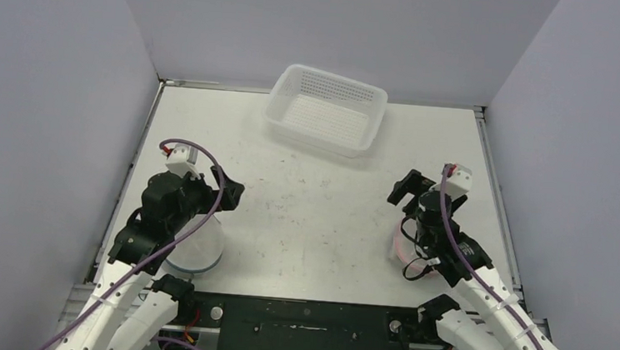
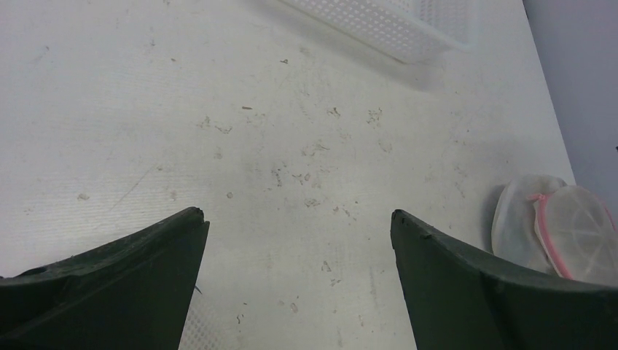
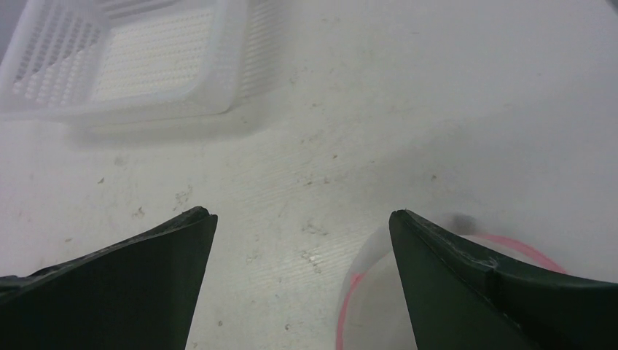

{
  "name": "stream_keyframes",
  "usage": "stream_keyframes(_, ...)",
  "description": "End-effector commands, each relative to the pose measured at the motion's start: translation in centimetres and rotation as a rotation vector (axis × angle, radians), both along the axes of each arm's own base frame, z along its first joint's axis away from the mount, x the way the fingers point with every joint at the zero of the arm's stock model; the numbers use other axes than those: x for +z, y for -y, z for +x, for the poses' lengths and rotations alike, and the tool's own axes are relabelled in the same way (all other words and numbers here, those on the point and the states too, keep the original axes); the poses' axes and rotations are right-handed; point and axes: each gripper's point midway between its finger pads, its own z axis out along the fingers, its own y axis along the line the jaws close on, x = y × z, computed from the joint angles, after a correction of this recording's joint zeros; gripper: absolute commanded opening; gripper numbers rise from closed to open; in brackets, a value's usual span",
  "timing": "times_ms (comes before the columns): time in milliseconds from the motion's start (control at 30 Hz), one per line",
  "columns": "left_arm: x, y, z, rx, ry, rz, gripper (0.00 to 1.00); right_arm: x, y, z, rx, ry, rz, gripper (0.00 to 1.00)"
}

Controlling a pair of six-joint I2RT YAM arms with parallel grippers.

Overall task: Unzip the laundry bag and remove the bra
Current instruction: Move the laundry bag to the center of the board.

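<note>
Found left gripper (image 2: pixel 295 214) and right gripper (image 3: pixel 302 214) both gaping wide, gripping nothing. Saw pink-trimmed laundry bag (image 2: pixel 576 233) lying on table (image 1: pixel 321 209) partly beneath right gripper; white basket (image 1: pixel 319 139) at back.

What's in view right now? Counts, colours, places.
basket: 1, white perforated, far centre of table
laundry bag: 1, translucent white with pink trim, right side, partly under the right arm
round item: 1, white with bluish rim, near left, partly under the left arm; kind unclear
table: 1, white, scuffed
walls: 3, pale grey, around the table
left gripper: 1, black, open, over bare table
right gripper: 1, black, open, over the bag's edge
</note>
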Motion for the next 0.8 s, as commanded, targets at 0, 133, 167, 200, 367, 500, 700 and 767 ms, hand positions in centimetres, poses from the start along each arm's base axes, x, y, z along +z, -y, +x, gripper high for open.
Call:
stream_keyframes(0, 1.2, 1.6, 0.5, -0.088, 0.051, -0.012, 0.96, 1.0, 6.3, 0.5, -0.26, -0.044, 0.023, 0.95)
stream_keyframes(133, 0.6, 0.9, 0.5, -0.03, 0.027, -0.034, 0.96, 0.7, 9.1, -0.1, -0.356, -0.086, 0.099, 0.97)
stream_keyframes(167, 0.6, 0.9, 0.5, -0.027, 0.026, -0.039, 0.96, 0.3, 9.7, -0.5, -0.392, -0.097, 0.111, 0.97)
stream_keyframes(200, 0.5, 1.0, 0.5, -0.027, 0.022, -0.046, 0.96, 0.1, 10.3, -0.8, -0.436, -0.1, 0.126, 0.97)
stream_keyframes(367, 0.0, 1.9, 0.4, -0.06, -0.004, -0.078, 0.96, -1.8, 11.7, -2.7, -0.536, -0.137, 0.185, 0.97)
stream_keyframes(500, -0.2, 2.3, 0.2, -0.077, -0.019, -0.089, 0.96, -3.9, 12.2, -4.9, -0.586, -0.178, 0.219, 0.97)
stream_keyframes(700, 0.1, 3.3, -0.1, -0.12, -0.013, -0.136, 0.96, -5.6, 10.8, -5.9, -0.573, -0.211, 0.332, 0.98)
stream_keyframes(767, 0.0, 3.4, -0.1, -0.123, -0.018, -0.141, 0.96, -6.0, 10.4, -5.9, -0.57, -0.224, 0.354, 0.98)
